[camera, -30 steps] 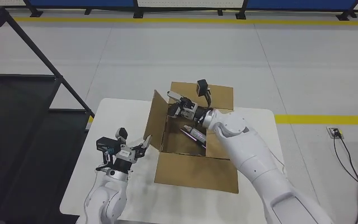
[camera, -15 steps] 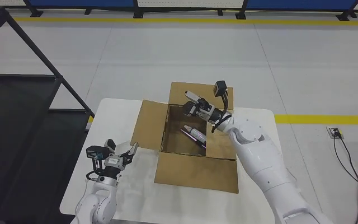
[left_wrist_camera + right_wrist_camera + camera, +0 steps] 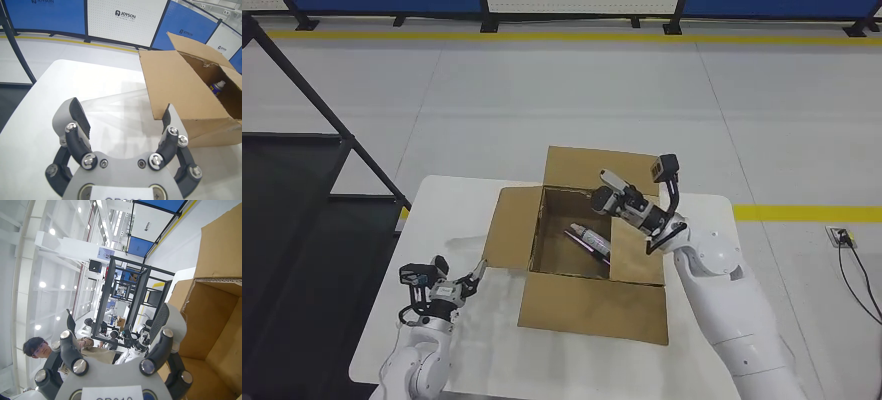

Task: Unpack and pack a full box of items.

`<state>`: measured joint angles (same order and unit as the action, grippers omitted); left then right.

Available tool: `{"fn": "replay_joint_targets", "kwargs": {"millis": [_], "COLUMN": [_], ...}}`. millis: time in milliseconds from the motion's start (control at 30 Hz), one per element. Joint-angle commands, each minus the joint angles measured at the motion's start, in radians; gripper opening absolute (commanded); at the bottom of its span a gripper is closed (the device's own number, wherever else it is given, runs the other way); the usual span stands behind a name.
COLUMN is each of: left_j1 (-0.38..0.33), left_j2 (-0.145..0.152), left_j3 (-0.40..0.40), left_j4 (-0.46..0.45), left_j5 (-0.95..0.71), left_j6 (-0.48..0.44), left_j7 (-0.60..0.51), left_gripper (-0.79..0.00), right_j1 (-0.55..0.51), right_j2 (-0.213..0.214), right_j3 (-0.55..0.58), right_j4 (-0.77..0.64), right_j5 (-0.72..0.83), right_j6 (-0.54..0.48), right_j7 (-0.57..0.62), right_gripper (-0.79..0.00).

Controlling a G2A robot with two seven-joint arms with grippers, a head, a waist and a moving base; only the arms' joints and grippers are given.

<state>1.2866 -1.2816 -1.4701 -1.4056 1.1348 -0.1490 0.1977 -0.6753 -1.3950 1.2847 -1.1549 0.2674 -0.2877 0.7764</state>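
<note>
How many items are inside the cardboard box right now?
2: a spray can and a dark, slim item lying on the floor of the open box. The box walls may hide others.

a can (image 3: 586, 240) lies in the open box (image 3: 592, 306) on the table (image 3: 462, 205), right gripper (image 3: 601, 193) above it.

Bright overhead light, glaring ceiling lamps (image 3: 42, 284), soft shadows on table (image 3: 56, 85), wrist views bowed at edges
</note>
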Motion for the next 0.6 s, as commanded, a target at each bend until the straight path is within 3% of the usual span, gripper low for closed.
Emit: {"fn": "replay_joint_targets", "kwargs": {"millis": [0, 367, 567], "left_j1": [0.002, 0.017, 0.054], "left_j2": [0.0, 0.0, 0.0], "left_j3": [0.001, -0.007, -0.017], "left_j4": [0.001, -0.019, -0.104], "left_j5": [0.003, -0.005, -0.011], "left_j6": [0.0, 0.006, 0.013], "left_j7": [0.001, 0.019, 0.057], "left_gripper": [0.0, 0.0, 0.0], "right_j1": [-0.01, -0.022, -0.024], "right_j2": [0.003, 0.012, 0.018], "right_j3": [0.005, 0.007, 0.007], "right_j4": [-0.012, -0.011, -0.014], "right_j5": [0.001, 0.0, -0.019], "right_j6": [0.005, 0.024, 0.019], "right_j7": [-0.001, -0.005, 0.003], "right_gripper": [0.0, 0.0, 0.0]}}
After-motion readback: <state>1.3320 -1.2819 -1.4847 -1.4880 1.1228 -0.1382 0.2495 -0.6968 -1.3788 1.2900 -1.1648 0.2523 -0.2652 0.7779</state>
